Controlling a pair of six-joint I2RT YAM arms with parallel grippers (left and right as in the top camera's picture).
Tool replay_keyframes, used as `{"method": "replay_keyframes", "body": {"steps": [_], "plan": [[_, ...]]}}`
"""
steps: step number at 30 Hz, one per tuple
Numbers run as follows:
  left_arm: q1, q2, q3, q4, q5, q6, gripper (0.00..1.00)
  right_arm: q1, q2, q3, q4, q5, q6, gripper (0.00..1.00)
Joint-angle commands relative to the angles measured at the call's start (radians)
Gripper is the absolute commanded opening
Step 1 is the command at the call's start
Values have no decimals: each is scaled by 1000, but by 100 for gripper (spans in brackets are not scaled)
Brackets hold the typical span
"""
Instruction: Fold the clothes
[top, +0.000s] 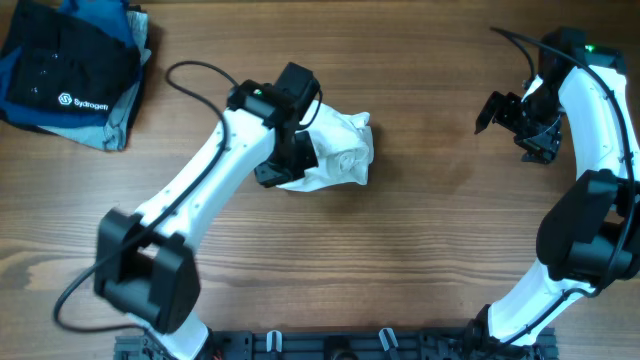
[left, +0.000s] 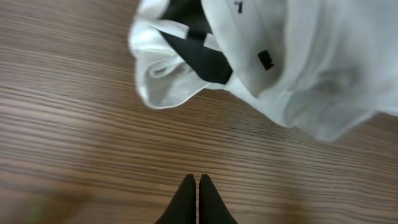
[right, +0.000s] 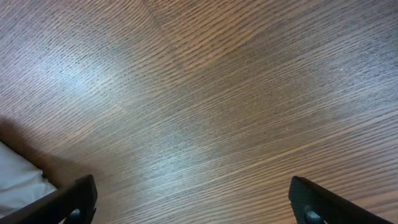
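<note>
- On a brown wood-grain table (top: 420, 250), a large white garment of thin, wrinkled cloth (top: 338, 148) lay bunched in a loose heap near the middle, slightly towards the far edge.
- The left gripper (left: 198, 190) had its 2 black fingers pressed together, with nothing between them; in the left wrist view their tips pointed at bare wood just short of the cloth.
- In that same view, the garment's rolled white edge curled over the tabletop, a black triangular patch (left: 202, 59) showed among the folds, and a small black mark (left: 265, 59) sat on the cloth beside it.
- From overhead, the left arm's white-and-black wrist hung over the heap's left side, covering part of it.
- The right gripper (right: 194, 202) stood wide open and empty above bare wood, well apart from the garment on the table's right side.
- A folded dark blue-black stack of fabric bearing a white "Sydrogen" logo (top: 68, 72) rested at the far left corner, well clear of the white heap.
- The left arm's own thin black cable (top: 195, 70) looped in the air above the arm.
</note>
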Motion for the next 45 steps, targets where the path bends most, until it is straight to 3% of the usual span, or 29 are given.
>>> {"method": "replay_keyframes", "body": {"steps": [1,10,21,35,42,45], "plan": [[5,74,-1,19,100,25,4,5,-13,16,-2,-11,-18,100],[5,100,-1,191,108,31,4,5,-13,16,5,-11,-17,100],[8,130,-1,282,43,28,4,5,-13,16,5,-11,-18,100],[-9,210,-1,620,16,31,4,6,-13,16,2,-11,-18,100],[-58,206,-1,627,10,59,4,6,-13,16,2,-11,-20,100],[-92,206,-1,632,-58,64,4,6,-13,16,3,-11,-19,100]]}}
